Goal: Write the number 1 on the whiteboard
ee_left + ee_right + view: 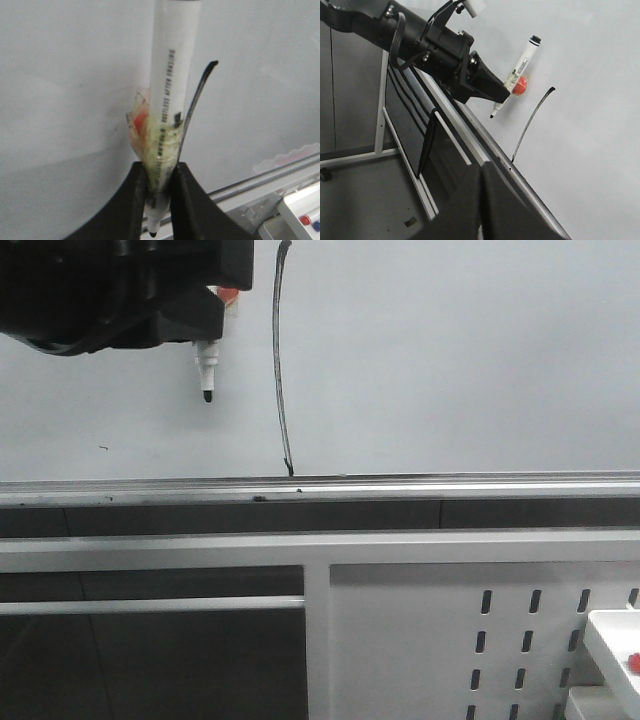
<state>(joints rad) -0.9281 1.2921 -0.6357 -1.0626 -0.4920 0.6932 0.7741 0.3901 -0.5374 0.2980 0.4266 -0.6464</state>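
The left arm reaches across high on the left, its gripper (208,335) clamped on a marker (206,370), tip downward. The right gripper's (485,200) dark fingers sit low, state unclear.

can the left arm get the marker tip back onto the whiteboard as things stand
Probably yes. The left pincer grips the marker with its tip just off the whiteboard, left of the number 1. Nothing sits between tip and board.

Black number 1 (281,360) on whiteboard (450,350), small vertical print on marker (170,85) barrel, unreadable
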